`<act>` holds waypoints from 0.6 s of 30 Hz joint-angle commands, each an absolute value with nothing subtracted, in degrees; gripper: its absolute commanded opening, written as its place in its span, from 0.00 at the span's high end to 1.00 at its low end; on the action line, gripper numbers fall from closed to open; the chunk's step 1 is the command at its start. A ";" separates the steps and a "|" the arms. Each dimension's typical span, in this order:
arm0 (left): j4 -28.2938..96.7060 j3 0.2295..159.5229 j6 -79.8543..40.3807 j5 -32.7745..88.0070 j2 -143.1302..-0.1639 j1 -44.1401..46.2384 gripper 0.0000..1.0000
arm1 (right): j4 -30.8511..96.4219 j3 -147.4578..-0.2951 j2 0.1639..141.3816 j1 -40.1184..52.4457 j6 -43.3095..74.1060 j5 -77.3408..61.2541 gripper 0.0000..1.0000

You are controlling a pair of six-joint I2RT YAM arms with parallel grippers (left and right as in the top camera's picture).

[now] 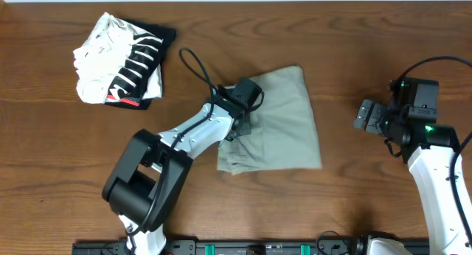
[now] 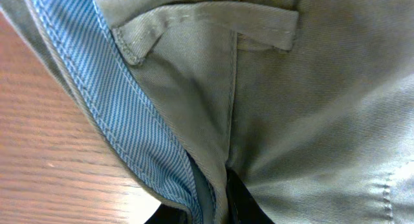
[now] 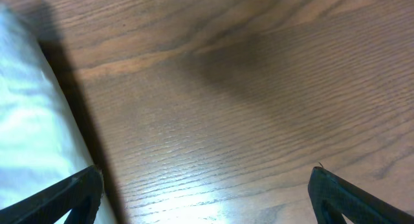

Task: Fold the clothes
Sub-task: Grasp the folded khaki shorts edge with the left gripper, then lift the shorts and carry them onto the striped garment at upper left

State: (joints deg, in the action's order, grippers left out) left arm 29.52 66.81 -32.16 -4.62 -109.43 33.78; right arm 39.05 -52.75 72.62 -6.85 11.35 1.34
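The clothes, khaki grey-green shorts, lie roughly flat at the table's middle. My left gripper sits at their left edge. In the left wrist view the shorts fill most of the frame. Their pale blue inner waistband runs down into my left gripper, whose dark fingers are shut on the waistband edge. My right gripper hovers right of the shorts, apart from them. In the right wrist view it stands open, with only wood between its fingers.
A folded black-and-white striped garment with a red mark lies at the back left. The left arm's black cable loops between it and the shorts. A pale blurred surface shows at the left of the right wrist view.
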 commanded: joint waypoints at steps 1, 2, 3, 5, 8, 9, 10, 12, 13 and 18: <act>30.72 67.37 -19.14 -4.97 -106.65 33.50 0.94 | 39.03 -52.58 72.31 -7.22 11.99 2.11 0.01; 30.70 67.75 -17.69 -4.97 -105.45 33.50 0.94 | 39.03 -52.58 72.31 -7.22 11.99 2.13 0.01; 30.72 68.10 -16.64 -4.99 -104.33 33.50 0.94 | 39.05 -52.58 72.31 -7.22 11.97 2.13 0.01; 30.72 68.88 -14.48 -4.99 -101.78 33.50 0.94 | 39.20 -52.58 72.31 -7.22 11.94 2.15 0.01; 30.09 69.95 -13.08 -4.99 -97.51 33.50 0.94 | 40.66 -52.58 72.31 -7.22 11.94 2.15 0.01; 29.26 70.06 -13.08 -4.99 -96.25 33.50 0.94 | 41.47 -52.58 72.31 -7.22 11.94 2.15 0.01; 28.03 70.11 -13.08 -4.99 -94.80 33.50 0.94 | 42.11 -52.58 72.31 -7.22 11.94 2.13 0.01; 25.65 70.11 -13.06 -5.02 -92.36 33.50 0.94 | 42.74 -52.58 72.31 -7.22 11.97 2.13 0.01; 24.49 70.11 -12.91 -5.02 -91.37 33.50 0.94 | 42.70 -52.58 72.31 -7.22 11.97 2.13 0.01; 16.99 70.11 -6.09 -8.45 -88.71 33.47 0.94 | 42.70 -52.58 72.31 -7.22 11.97 2.13 0.01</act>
State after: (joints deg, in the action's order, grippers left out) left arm 19.42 68.29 -11.68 -4.89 -90.17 33.76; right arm 42.61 -52.75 72.62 -6.85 11.35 1.37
